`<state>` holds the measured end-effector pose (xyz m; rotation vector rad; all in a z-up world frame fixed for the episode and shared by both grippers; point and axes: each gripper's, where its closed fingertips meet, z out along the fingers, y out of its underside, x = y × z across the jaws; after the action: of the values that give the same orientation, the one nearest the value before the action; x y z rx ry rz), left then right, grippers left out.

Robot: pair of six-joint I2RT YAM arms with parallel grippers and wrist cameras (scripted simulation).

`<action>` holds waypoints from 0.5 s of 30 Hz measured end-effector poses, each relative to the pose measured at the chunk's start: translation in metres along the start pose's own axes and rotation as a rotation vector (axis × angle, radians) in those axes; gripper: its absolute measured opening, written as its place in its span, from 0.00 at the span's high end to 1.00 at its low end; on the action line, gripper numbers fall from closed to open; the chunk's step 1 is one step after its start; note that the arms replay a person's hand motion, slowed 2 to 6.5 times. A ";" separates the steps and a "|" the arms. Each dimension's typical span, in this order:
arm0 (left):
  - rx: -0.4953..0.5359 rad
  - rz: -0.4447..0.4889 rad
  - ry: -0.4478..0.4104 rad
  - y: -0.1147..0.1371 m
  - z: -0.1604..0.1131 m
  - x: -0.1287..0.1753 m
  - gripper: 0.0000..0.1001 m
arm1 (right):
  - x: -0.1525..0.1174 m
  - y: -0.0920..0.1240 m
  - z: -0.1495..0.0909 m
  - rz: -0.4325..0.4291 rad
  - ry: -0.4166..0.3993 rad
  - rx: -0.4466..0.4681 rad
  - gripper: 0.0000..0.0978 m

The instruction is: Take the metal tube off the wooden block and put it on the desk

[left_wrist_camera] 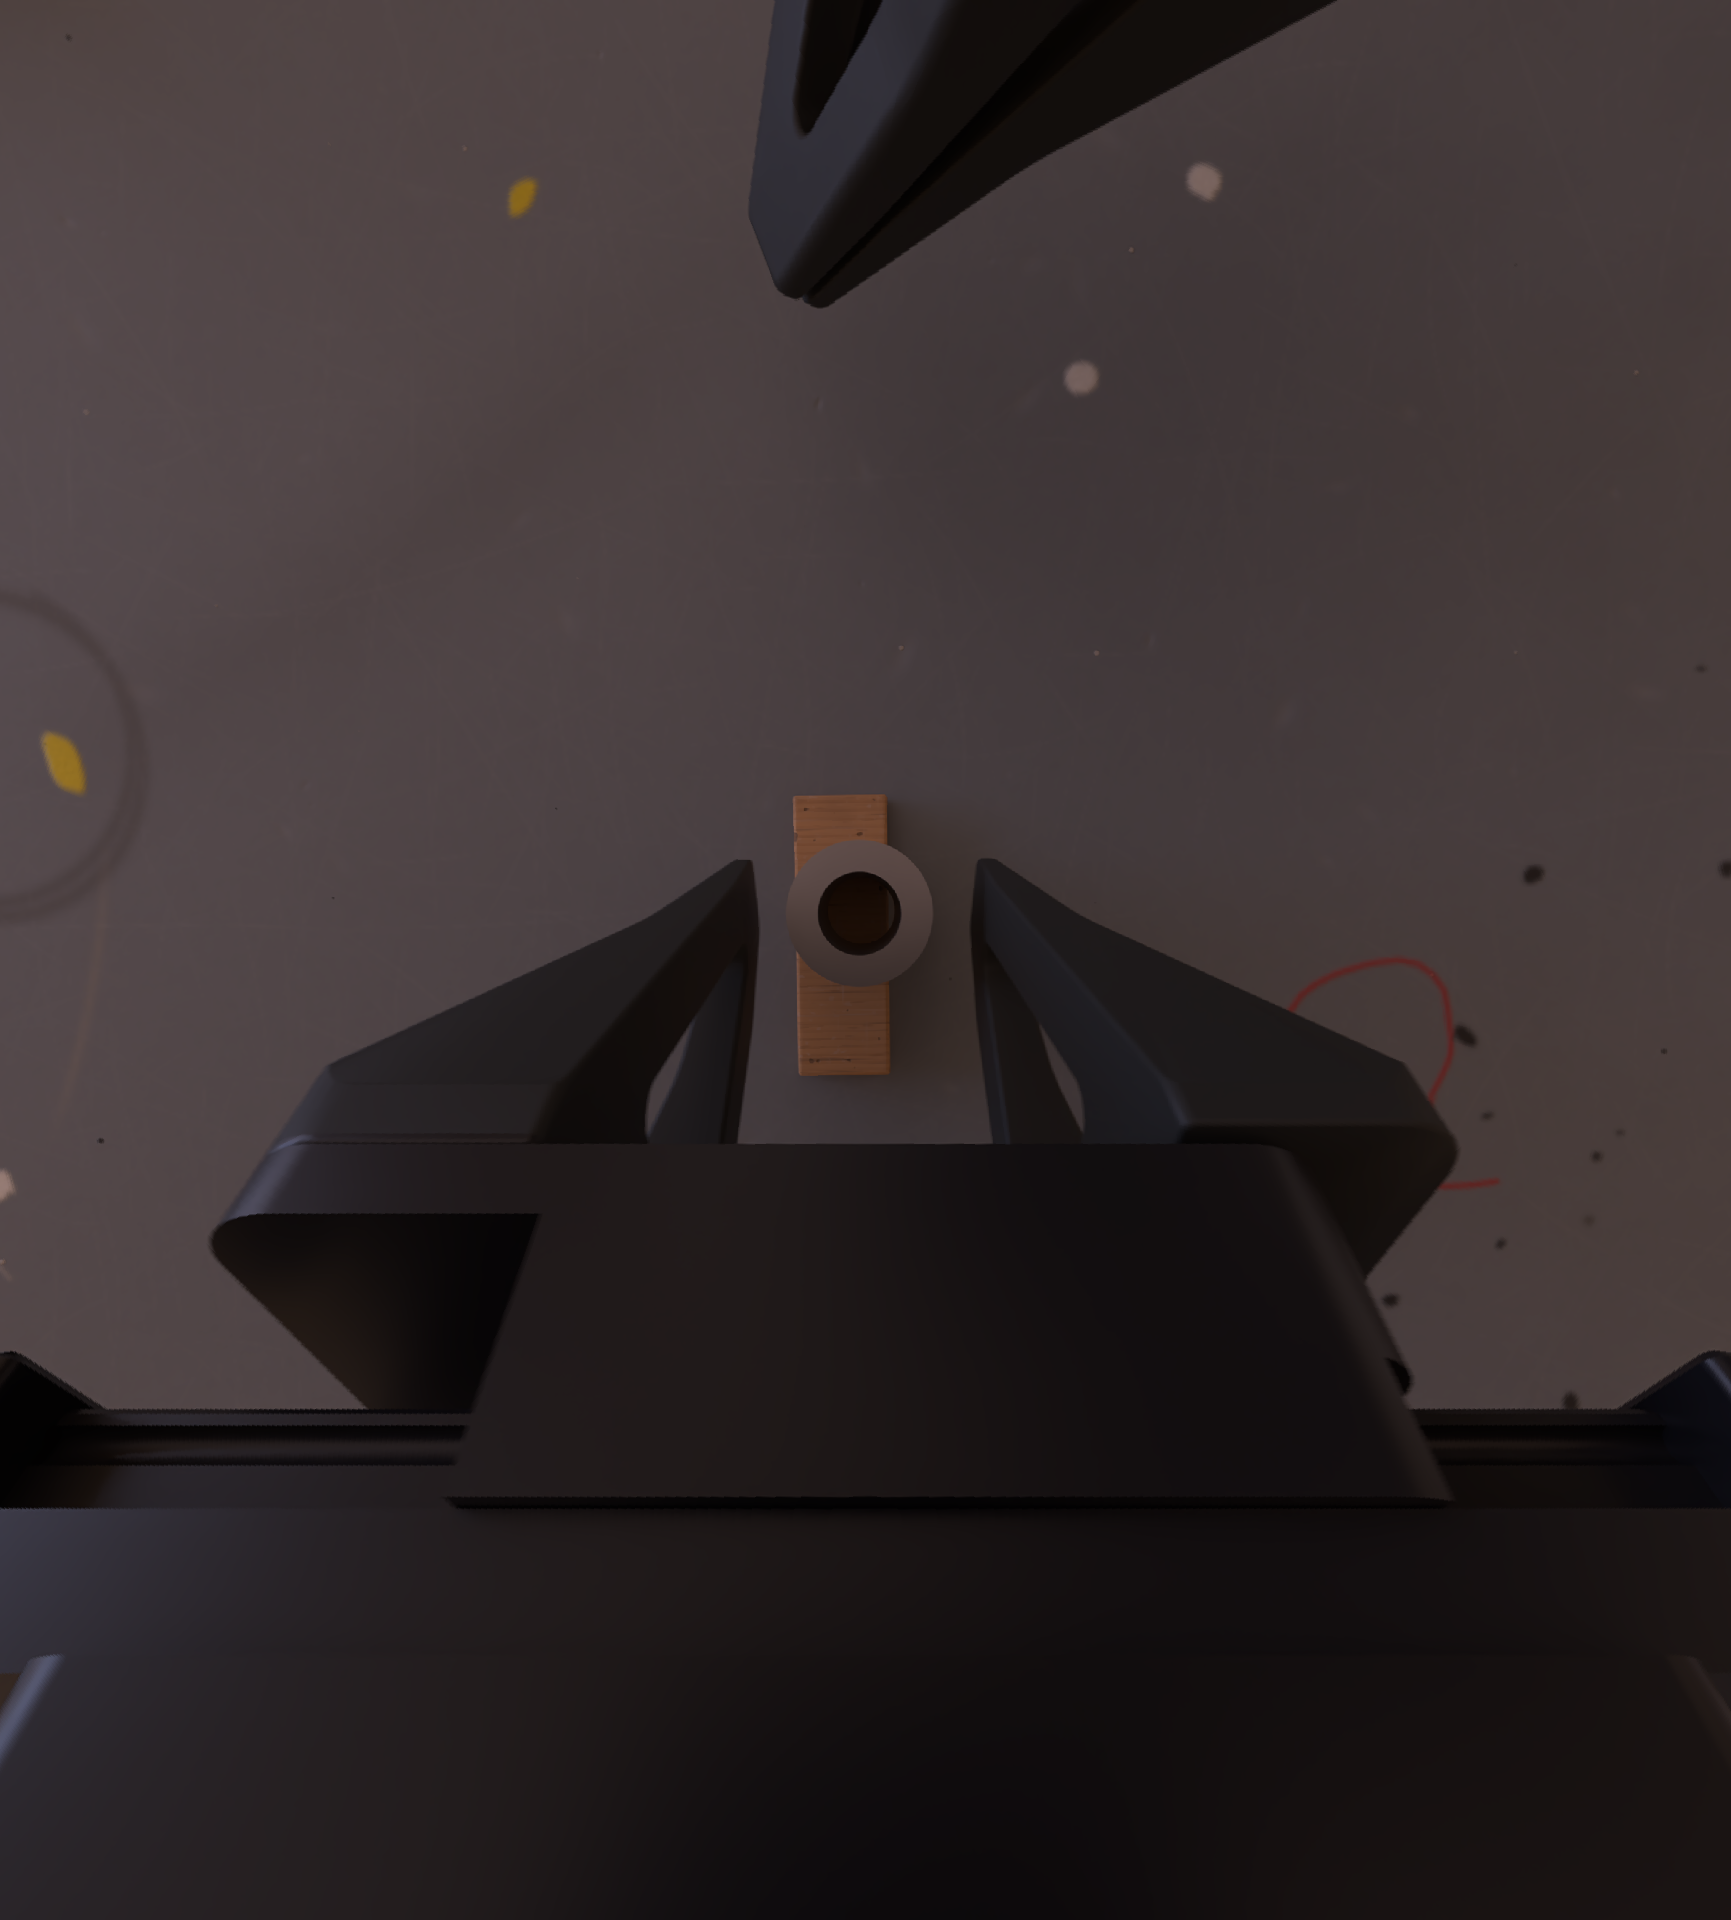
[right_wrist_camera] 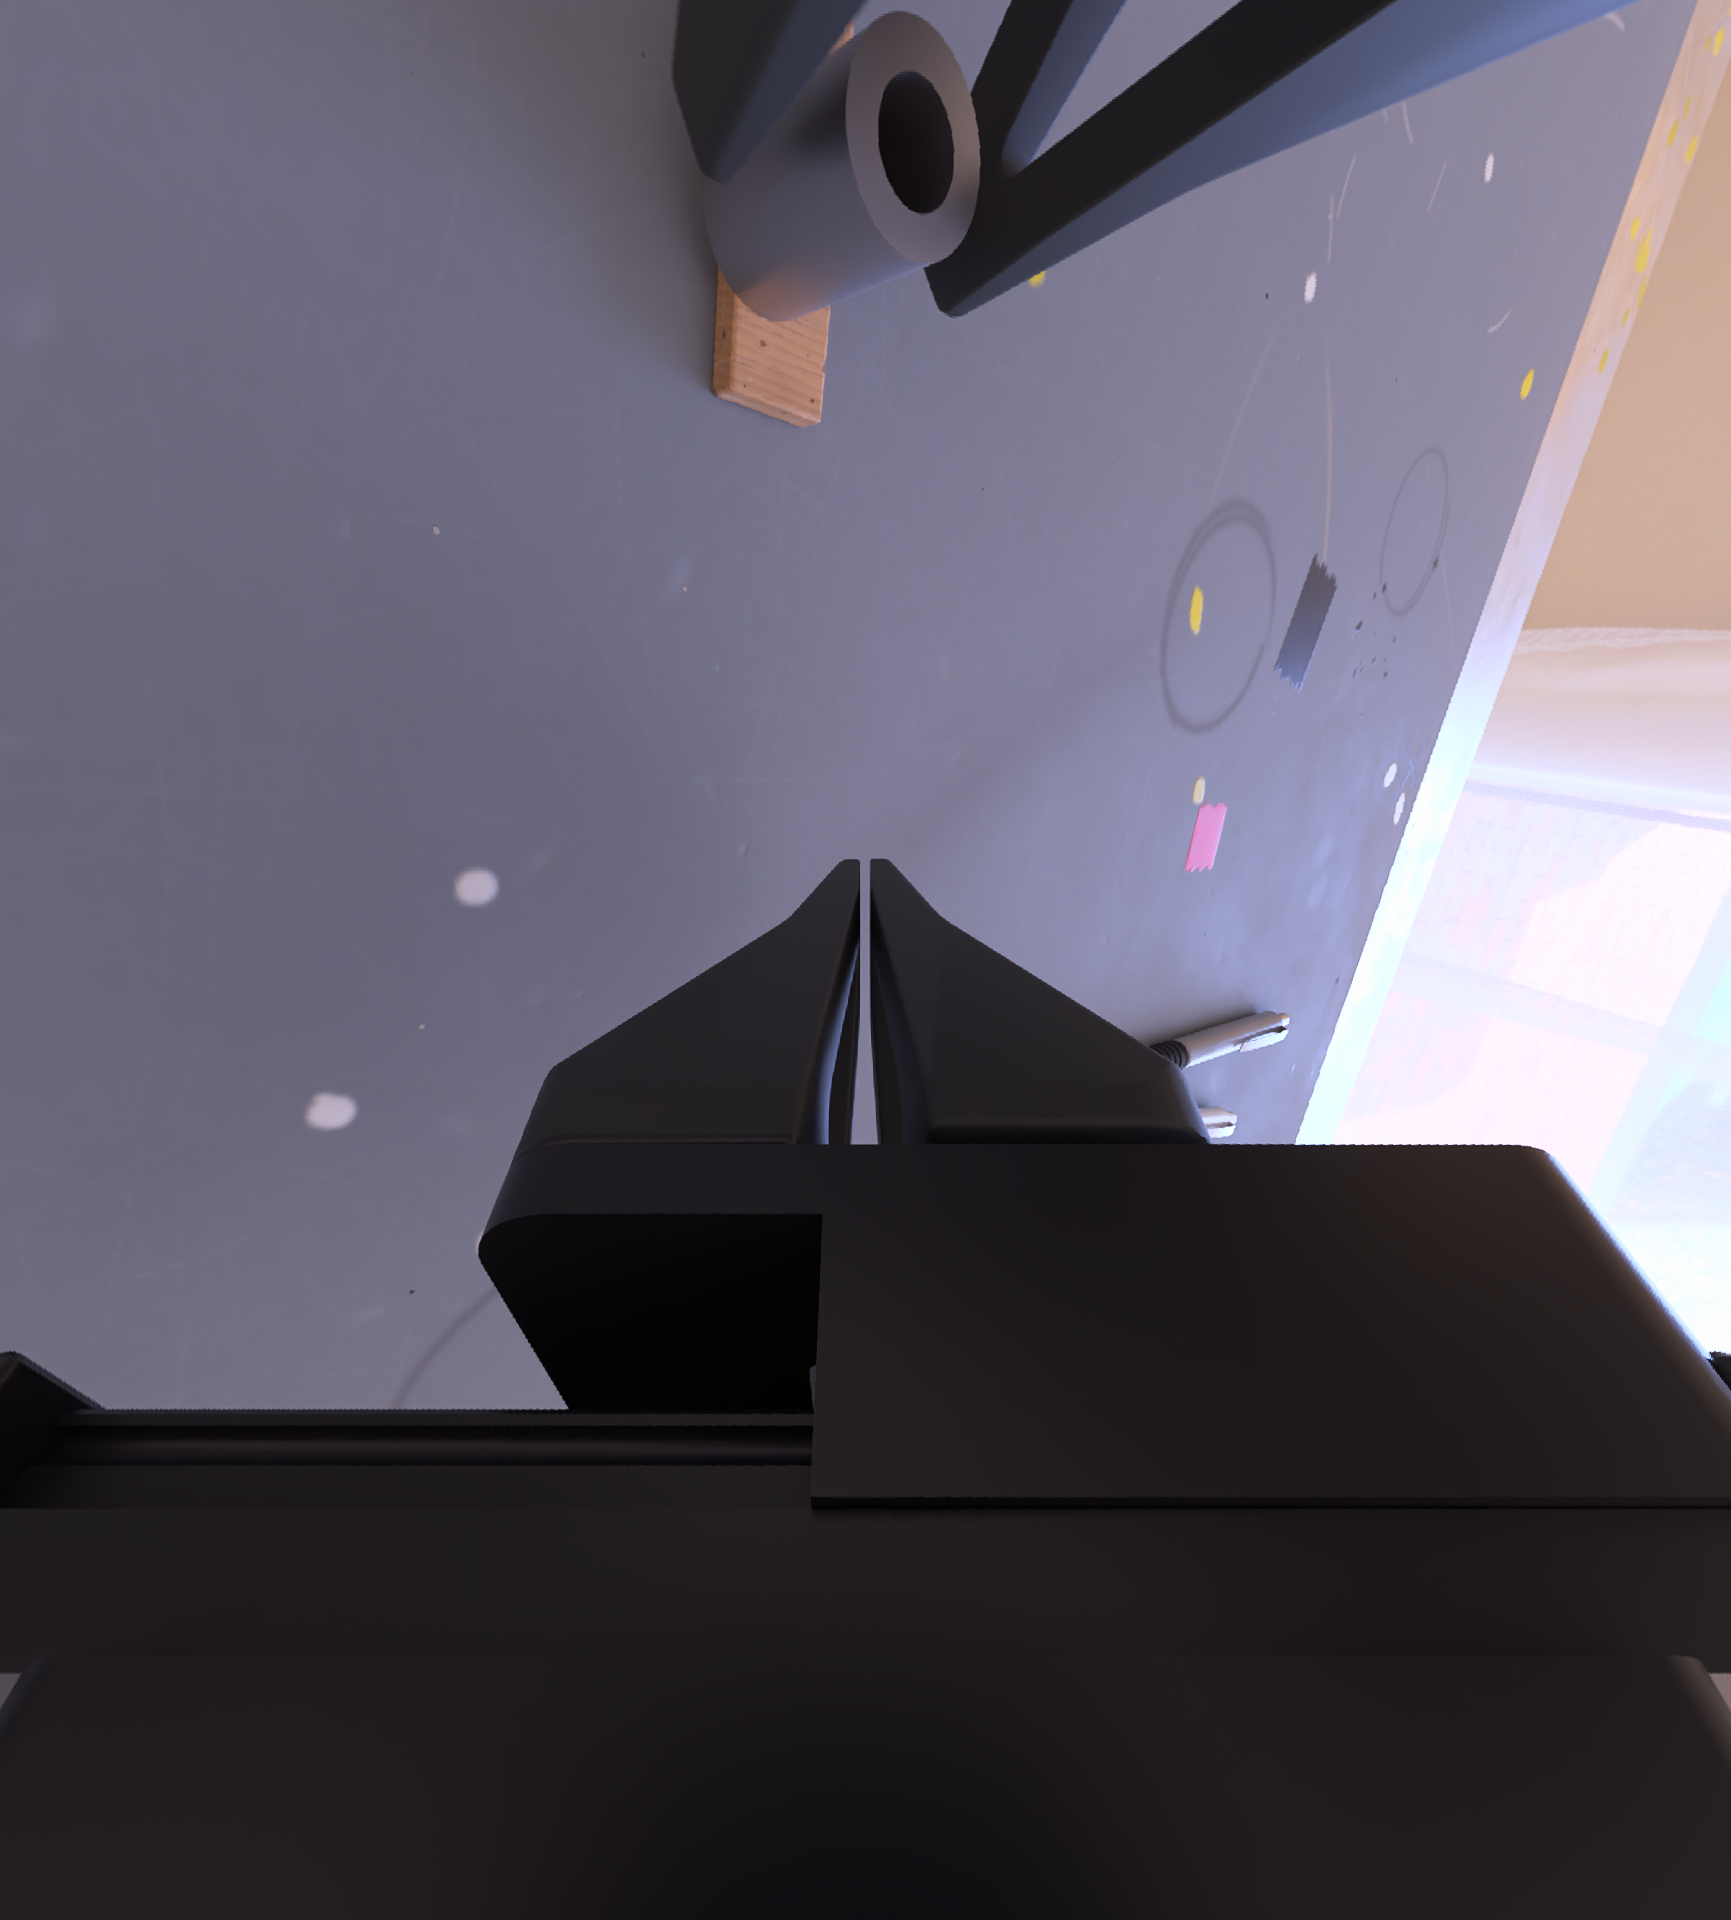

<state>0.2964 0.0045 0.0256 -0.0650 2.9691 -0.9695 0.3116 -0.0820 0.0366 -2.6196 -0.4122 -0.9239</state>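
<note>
Grey metal, one tube (left_wrist_camera: 859,912) stands upright on the one wooden block (left_wrist_camera: 841,1023), which lies flat on the desk (left_wrist_camera: 425,520), and I read no brand or writing on either. My left gripper (left_wrist_camera: 862,883) is spread around the tube, a finger (left_wrist_camera: 726,935) on each side with a gap showing, not grasping. My right gripper (right_wrist_camera: 863,868) is clenched on nothing, well apart from the tube.

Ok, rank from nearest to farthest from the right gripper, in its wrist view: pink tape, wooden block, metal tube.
From the right gripper:
1. pink tape, just to the right.
2. wooden block, ahead, flat on the desk.
3. metal tube, upright on the block, farthest.
</note>
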 end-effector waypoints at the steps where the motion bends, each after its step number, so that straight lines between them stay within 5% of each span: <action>1: 0.003 0.000 -0.003 0.000 0.000 -0.001 0.68 | 0.000 0.000 0.000 0.001 0.000 0.001 0.98; 6: 0.004 0.007 -0.026 0.001 0.001 -0.004 0.79 | 0.000 0.000 0.000 0.004 -0.001 0.004 0.98; 15: 0.010 -0.001 -0.017 0.000 0.001 -0.003 0.79 | 0.000 0.000 -0.002 0.010 0.002 0.010 0.98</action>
<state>0.2996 0.0042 0.0246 -0.0739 2.9488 -0.9781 0.3104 -0.0825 0.0382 -2.6088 -0.4011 -0.9192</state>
